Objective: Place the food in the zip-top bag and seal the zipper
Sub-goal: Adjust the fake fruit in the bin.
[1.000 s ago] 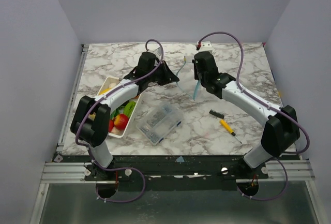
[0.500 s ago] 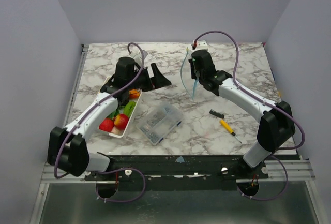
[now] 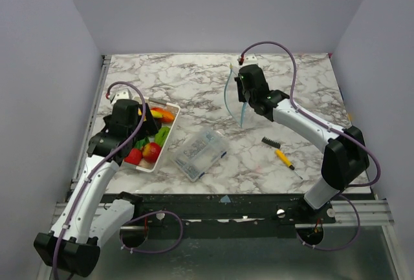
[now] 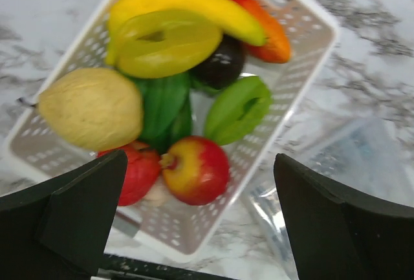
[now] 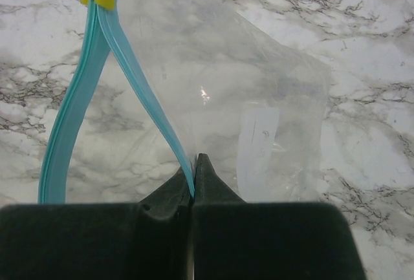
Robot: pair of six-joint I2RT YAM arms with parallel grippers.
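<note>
Hanging zip-top bag [image 5: 259, 99], zipper [image 5: 63, 141] vertical, right pincer [image 5: 194, 161]

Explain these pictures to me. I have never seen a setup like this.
These are two robot arms bolted to the near edge of a marble table. The wide picture looks down from above and behind them. The other two come from a small camera on each wrist, so each shows its own tool's black fingers at the bottom.

The left tool is open and holds nothing. It hangs over a white tray of toy food, such as a banana and a red apple.

The right tool is shut on the blue strip of a clear plastic bag, with the bag's mouth parted.

A clear box, a small black brush and a yellow-handled screwdriver also lie on the table.
</note>
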